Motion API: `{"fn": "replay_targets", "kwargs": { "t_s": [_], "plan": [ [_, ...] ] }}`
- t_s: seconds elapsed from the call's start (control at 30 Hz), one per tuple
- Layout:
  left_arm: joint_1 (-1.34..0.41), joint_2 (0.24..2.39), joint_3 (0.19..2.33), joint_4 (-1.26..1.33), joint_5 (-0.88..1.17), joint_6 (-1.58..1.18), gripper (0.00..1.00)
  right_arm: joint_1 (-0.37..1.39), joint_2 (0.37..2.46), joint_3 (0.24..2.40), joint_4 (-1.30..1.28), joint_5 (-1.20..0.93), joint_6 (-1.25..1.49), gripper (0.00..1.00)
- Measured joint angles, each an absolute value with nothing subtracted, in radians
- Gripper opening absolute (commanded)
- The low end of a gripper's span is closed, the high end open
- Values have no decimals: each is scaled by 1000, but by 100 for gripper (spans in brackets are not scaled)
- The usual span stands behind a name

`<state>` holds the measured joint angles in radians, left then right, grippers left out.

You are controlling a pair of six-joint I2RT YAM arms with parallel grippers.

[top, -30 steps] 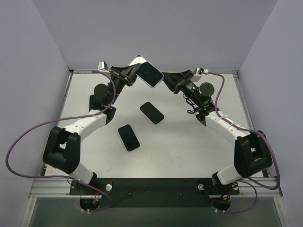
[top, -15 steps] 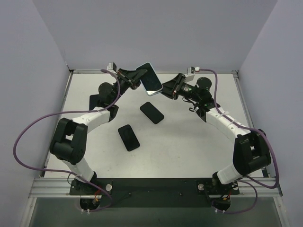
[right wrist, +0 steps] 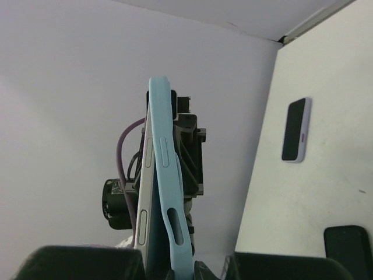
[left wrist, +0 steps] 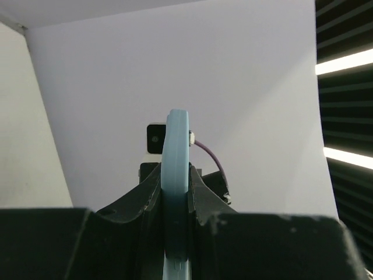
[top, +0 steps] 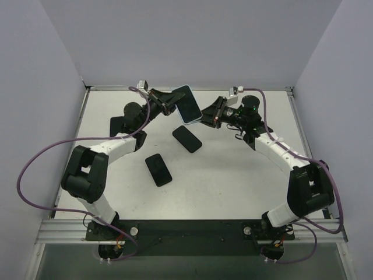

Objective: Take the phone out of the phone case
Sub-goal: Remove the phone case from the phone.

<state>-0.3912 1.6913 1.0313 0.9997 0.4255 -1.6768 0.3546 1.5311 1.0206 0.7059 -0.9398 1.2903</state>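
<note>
- Progress: the dark-screened phone point(top: 186, 104) sits in its light-blue soft phone case point(top: 196, 121). It is held above the white worktop point(top: 233, 175), bridged between the two sets of fingers. Removal not yet done; the peeling has begun.
- Left fingers point(left wrist: 140, 204) clamp one case edge. Right fingers point(right wrist: 81, 262) are closed on the opposite end.
- Only the top view shows the screen. Only the right wrist view shows the phone's silver side and the case wall standing away from it at the right fingers' end.

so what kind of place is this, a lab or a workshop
Probably a robot lab test cell: a white table boxed in by plain grey walls, with a left arm and right arm bolted to a metal rail at its near edge.
</note>
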Motion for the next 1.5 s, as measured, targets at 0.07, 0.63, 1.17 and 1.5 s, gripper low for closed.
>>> {"fn": "replay_targets", "kwargs": {
  "t_s": [0.07,0.63,1.17,1.5],
  "plan": [
    [-400,1691,1013,966,444,-1660,36,355,1494,1010,585,-915,1217,0],
    [-515,1673,976,690,724,-1378,81,266,1165,923,-216,-358,770,0],
    [-649,1768,939,404,590,-1108,95,560,1298,860,-401,104,529,0],
    [-661,1933,869,574,631,-1142,96,598,1374,842,-326,103,503,0]
  ]
}}
